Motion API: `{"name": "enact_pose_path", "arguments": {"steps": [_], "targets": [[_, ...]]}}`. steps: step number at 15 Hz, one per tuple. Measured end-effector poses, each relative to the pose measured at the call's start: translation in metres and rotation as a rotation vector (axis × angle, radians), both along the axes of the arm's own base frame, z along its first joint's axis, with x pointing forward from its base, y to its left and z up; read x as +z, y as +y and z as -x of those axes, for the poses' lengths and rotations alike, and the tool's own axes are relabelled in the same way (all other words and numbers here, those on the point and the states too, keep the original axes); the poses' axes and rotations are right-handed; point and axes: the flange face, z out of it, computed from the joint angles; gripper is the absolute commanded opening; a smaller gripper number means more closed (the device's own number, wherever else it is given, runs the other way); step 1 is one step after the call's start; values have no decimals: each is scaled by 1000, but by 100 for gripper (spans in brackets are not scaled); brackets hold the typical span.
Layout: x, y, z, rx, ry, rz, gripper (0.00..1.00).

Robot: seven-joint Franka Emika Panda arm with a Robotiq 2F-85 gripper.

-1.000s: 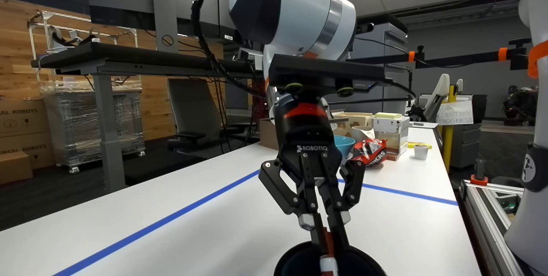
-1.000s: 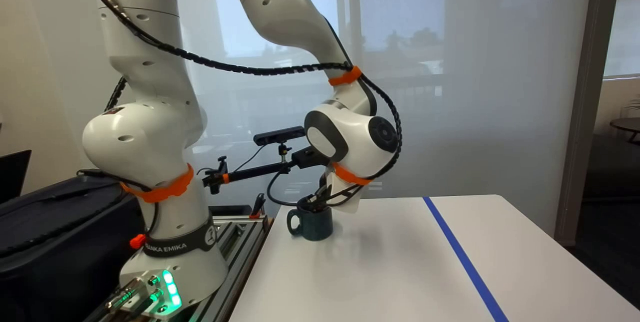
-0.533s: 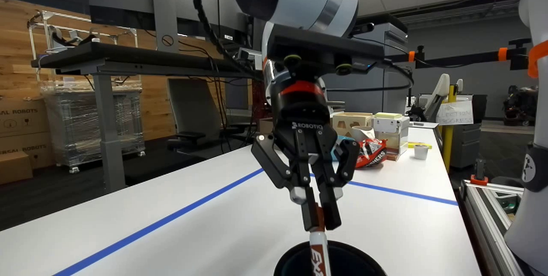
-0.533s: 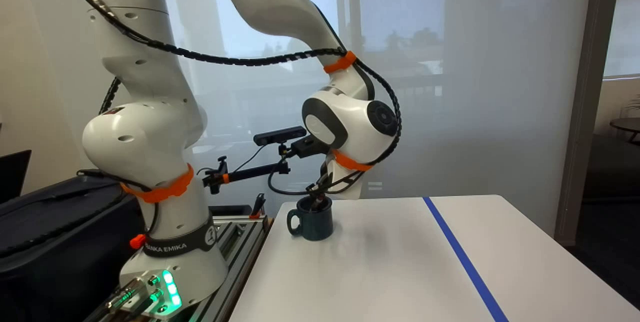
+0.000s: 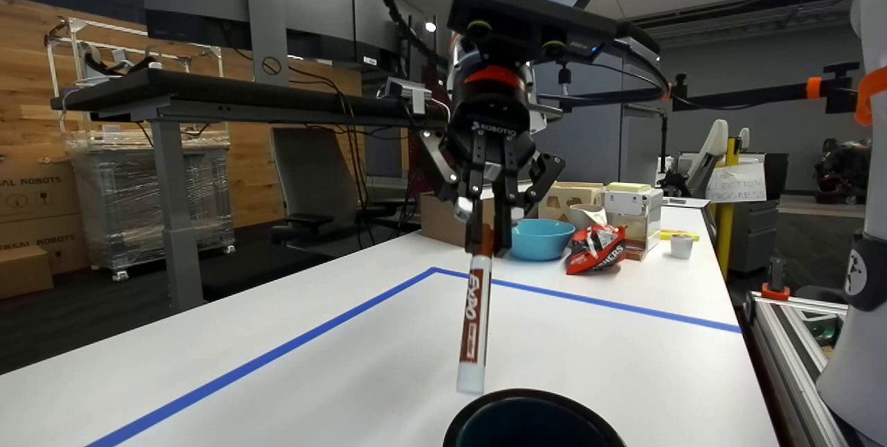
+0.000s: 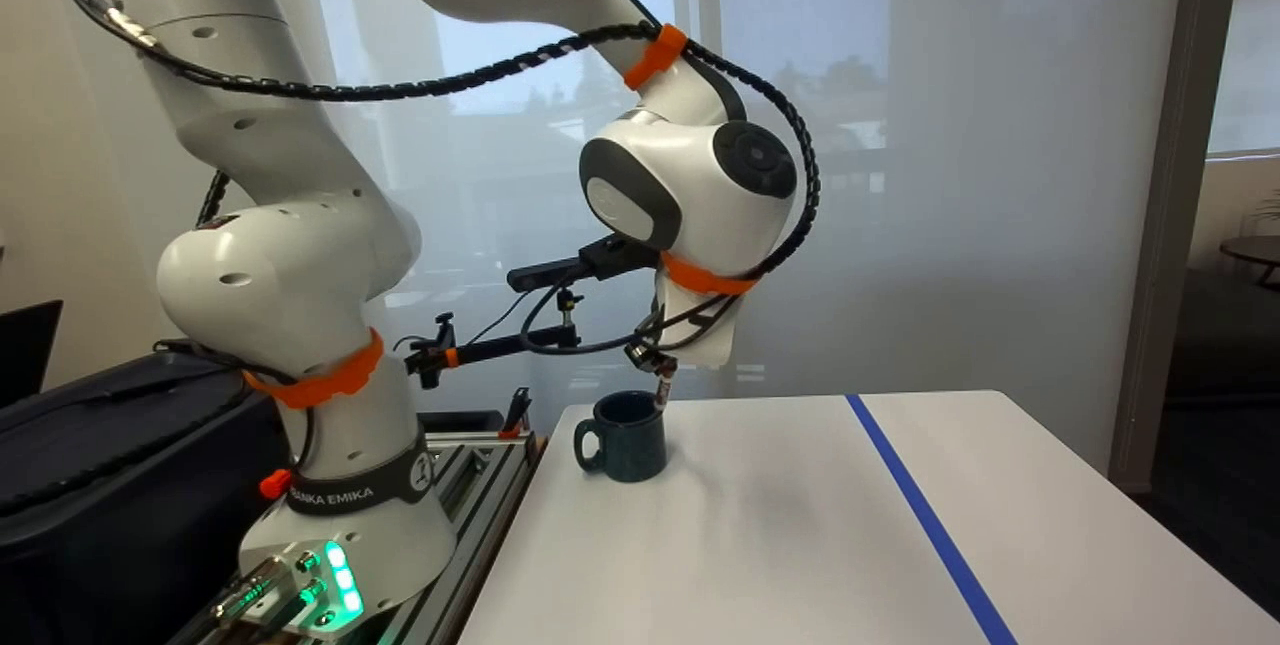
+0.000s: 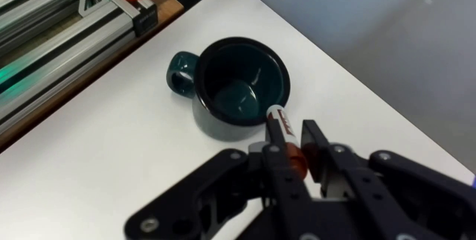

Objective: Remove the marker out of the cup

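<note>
Above the table (image 5: 589, 357) | gripper (image 5: 488, 247) narrowly parted | marker (image 5: 475, 326) pinched near top

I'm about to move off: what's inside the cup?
In the wrist view, inside the cup, only its floor and far inner wall show; the near rim hides the near inner wall, and the marker covers some rim.

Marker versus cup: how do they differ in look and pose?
The marker is slim, white and brownish-red; the cup is wide and dark teal. The marker hangs slightly tilted in the claw; the cup stands upright on the table. The cup has a side handle; the marker has none. Both are roughly cylindrical.
</note>
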Motion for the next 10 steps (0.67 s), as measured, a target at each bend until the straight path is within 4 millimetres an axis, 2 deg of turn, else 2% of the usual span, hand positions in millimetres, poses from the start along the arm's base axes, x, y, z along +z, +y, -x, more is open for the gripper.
{"name": "enact_pose_path", "arguments": {"steps": [4, 6, 8, 10], "targets": [[17, -83, -1, -164, -58, 3, 5], [13, -118, 5, -222, -84, -26, 5], [-1, -140, 16, -240, -84, -75, 5], [-21, -150, 26, -233, -62, -121, 5]]}}
